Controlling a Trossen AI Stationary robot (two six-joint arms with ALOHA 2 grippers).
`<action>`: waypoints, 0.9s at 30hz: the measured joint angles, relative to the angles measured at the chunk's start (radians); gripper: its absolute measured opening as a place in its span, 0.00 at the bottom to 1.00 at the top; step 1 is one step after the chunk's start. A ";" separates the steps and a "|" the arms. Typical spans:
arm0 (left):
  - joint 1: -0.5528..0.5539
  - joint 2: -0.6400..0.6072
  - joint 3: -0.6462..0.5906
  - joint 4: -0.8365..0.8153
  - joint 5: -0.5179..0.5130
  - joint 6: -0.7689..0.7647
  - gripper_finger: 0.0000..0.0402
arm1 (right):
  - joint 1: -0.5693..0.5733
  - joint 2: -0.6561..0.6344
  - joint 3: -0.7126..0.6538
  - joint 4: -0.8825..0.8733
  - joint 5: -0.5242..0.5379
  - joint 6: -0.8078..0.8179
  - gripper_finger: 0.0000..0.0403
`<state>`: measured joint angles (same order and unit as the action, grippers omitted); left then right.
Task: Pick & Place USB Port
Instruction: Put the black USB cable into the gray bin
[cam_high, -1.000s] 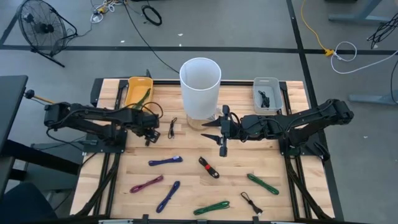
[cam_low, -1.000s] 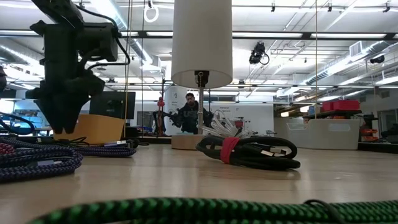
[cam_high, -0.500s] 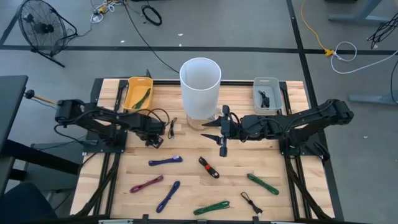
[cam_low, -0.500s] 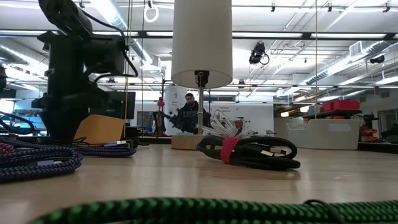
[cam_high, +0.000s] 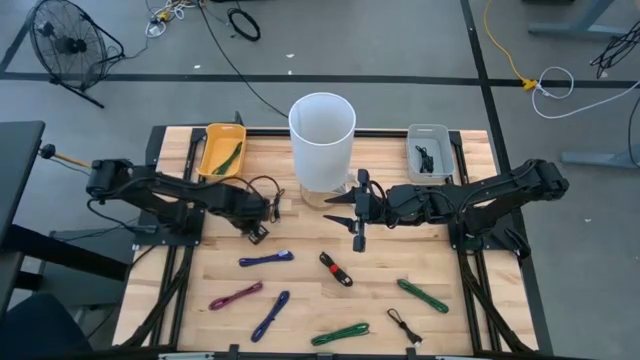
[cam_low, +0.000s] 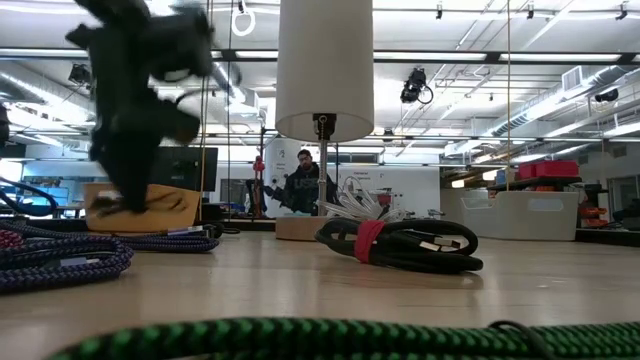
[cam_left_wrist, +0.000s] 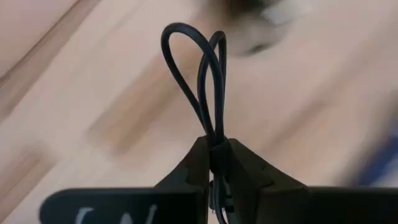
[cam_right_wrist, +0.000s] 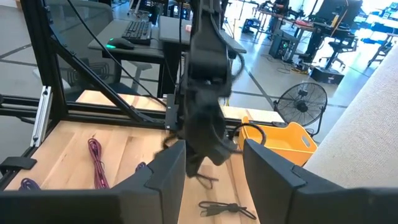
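In yellow bin (cam_high: 216, 147): green cable (cam_high: 229, 155).

A robotics lab or workshop. A wooden surface (cam_high: 300, 290) sits in a black metal frame on a grey concrete floor (cam_high: 400, 40) with loose cables and a fan (cam_high: 65, 45). Beyond it: a high open ceiling with strip lights (cam_low: 520, 100), desks with a keyboard (cam_right_wrist: 138, 28), and a person (cam_low: 303, 182) at a workstation.

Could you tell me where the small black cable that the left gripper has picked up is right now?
The small black cable is pinched in the left gripper, left of the white cylinder in the high view, in front of the yellow bin.
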<state>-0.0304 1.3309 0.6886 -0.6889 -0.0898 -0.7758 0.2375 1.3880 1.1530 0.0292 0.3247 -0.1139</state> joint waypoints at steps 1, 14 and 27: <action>-0.018 -0.018 0.020 0.010 0.000 0.013 0.09 | 0.000 0.000 0.000 0.000 0.000 0.000 0.40; -0.210 -0.181 0.302 0.330 -0.169 0.404 0.09 | 0.000 0.000 0.000 0.031 0.000 0.003 0.40; -0.220 -0.163 0.347 0.660 -0.177 0.748 0.09 | 0.000 0.000 0.000 0.063 -0.001 0.024 0.40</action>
<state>-0.2506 1.1676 1.0359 -0.0291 -0.2666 -0.0276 0.2375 1.3880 1.1526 0.0924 0.3233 -0.0898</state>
